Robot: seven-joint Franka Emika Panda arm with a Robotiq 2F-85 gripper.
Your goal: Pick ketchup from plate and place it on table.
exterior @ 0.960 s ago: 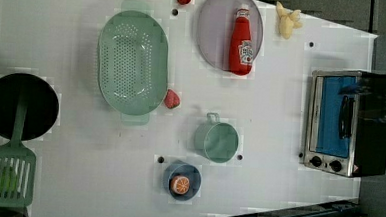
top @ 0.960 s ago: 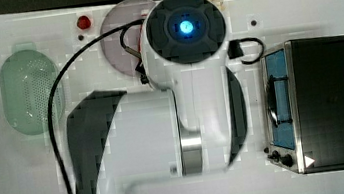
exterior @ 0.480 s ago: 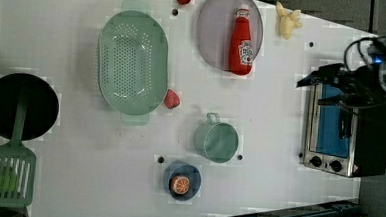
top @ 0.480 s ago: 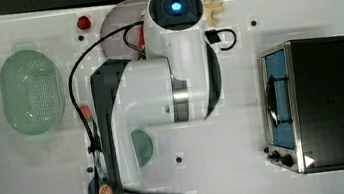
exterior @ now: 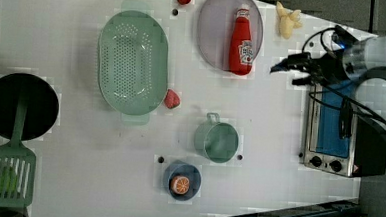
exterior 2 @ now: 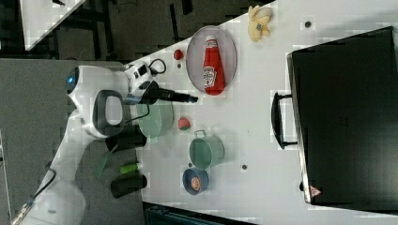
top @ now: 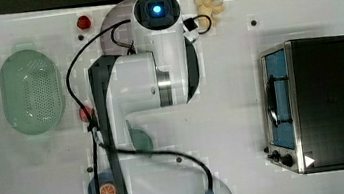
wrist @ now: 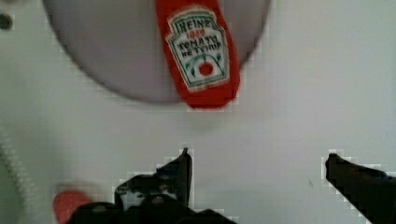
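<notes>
On the matte round plate (exterior: 215,34), a tapered ketchup (exterior: 241,41) (glossy red).

Red ketchup (exterior: 241,41) w/ white label, lilac-grey plate (exterior: 215,34)

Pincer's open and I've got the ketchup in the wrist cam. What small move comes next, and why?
Probably ease the pincer forward until it is over the ketchup, then descend. In the wrist view the open fingers hang over bare table, short of the bottle's base, which overhangs the plate rim. The bottle lies flat, so straddling its body across the label looks the likeliest grasp.
</notes>
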